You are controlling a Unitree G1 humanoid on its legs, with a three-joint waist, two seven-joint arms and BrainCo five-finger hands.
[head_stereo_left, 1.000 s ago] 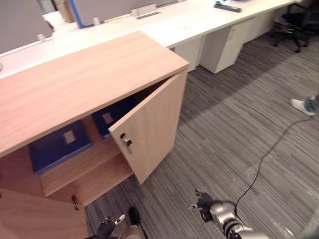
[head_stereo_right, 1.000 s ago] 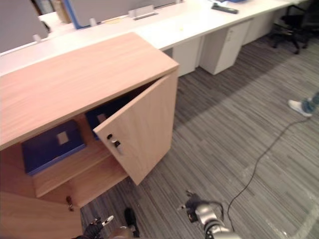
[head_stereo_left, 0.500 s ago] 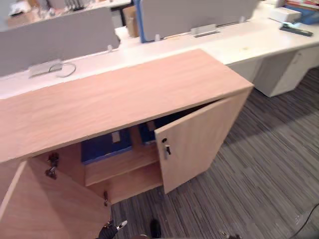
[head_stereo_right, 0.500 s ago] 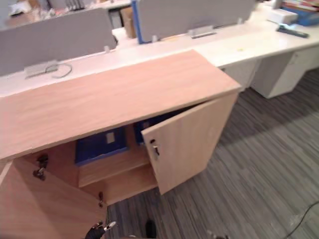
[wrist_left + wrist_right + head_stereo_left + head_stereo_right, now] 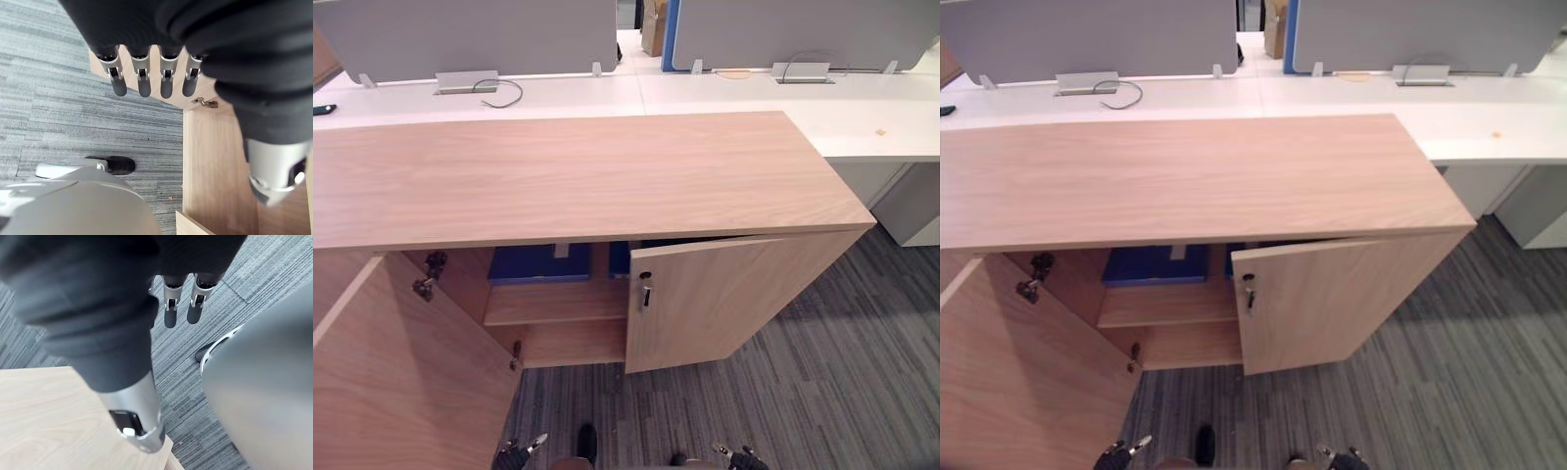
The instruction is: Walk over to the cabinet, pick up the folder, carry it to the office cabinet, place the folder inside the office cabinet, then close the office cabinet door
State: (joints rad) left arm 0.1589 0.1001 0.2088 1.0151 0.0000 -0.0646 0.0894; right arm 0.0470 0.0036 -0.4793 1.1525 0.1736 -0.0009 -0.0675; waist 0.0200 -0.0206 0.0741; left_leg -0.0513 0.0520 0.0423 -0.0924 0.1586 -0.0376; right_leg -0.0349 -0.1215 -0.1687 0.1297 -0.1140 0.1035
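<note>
A light wooden cabinet [image 5: 578,176] stands straight before me with both doors swung out: the left door [image 5: 401,382] wide, the right door [image 5: 734,294] partly, a key in its lock [image 5: 645,291]. On its upper shelf lies a blue folder [image 5: 533,264], and the edge of a second blue folder [image 5: 619,258] shows behind the right door. My left hand [image 5: 521,447] and right hand [image 5: 736,456] hang low at the bottom edge of the eye views. Both are well short of the cabinet. In the wrist views, the left hand's fingers [image 5: 142,78] and the right hand's fingers [image 5: 171,308] are straight and hold nothing.
A long white desk [image 5: 862,108] with grey partitions [image 5: 470,34] runs behind the cabinet. A white drawer unit [image 5: 915,201] stands at the right. Grey striped carpet [image 5: 822,392] lies between me and the cabinet. The wide-open left door juts toward my left side.
The camera has swung left, so the cabinet now faces me squarely. My right hand has shifted in view from the lower right to the bottom edge. The folders stay put, but the right door has swung further shut.
</note>
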